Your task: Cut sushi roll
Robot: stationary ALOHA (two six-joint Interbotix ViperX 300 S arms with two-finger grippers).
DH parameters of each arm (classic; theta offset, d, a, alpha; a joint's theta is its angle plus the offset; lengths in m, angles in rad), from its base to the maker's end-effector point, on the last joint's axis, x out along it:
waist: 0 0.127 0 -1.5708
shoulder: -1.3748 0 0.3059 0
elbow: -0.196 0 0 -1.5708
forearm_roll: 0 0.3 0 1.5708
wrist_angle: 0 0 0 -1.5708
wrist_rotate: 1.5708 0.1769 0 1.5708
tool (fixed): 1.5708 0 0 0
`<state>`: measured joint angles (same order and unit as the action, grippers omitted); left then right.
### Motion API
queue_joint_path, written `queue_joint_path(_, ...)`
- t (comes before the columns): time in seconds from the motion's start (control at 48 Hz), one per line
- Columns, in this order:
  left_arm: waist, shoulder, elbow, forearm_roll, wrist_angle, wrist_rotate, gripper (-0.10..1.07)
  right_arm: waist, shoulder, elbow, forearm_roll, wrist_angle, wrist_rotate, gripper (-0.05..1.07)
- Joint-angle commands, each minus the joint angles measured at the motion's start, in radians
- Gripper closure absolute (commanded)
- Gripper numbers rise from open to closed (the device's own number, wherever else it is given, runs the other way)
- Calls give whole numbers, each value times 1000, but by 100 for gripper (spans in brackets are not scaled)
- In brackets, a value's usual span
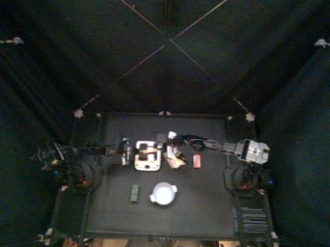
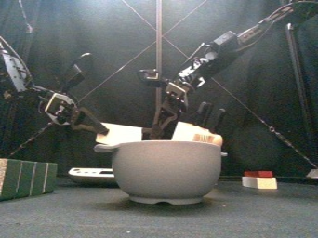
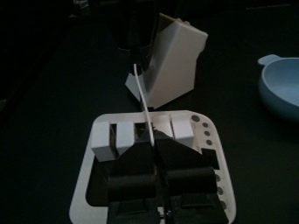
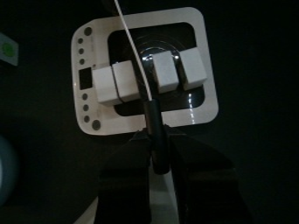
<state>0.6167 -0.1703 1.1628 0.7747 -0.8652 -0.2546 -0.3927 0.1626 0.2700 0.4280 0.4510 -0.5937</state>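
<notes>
A white sushi roll (image 4: 117,80) lies across a white cooktop near the table's middle (image 1: 146,162). My right gripper (image 4: 155,156) is shut on a knife (image 4: 138,52), and the thin blade runs across the roll's middle. In the left wrist view the same blade (image 3: 142,92) stands upright over the roll (image 3: 181,129). My left gripper (image 3: 152,150) reaches in from the left and is closed on the far end of the blade, off the roll. In the front view the bowl hides part of the cooktop.
A white knife block (image 3: 176,57) stands just to the right of the cooktop. A pale bowl (image 2: 168,172) sits at the table's front (image 1: 164,194), with a green block (image 2: 25,178) to its left. A small red and white piece (image 2: 258,178) lies to the right.
</notes>
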Motion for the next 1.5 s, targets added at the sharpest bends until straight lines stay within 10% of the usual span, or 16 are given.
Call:
queue_joint_path(0.0,-51,-29,-2,11,-11,3,83,14,-41,-44,5,-25,5,61)
queue_joint_path(1.479,-81,35,-11,-12,20,3,83,32,-43,-3,0,-20,3,61)
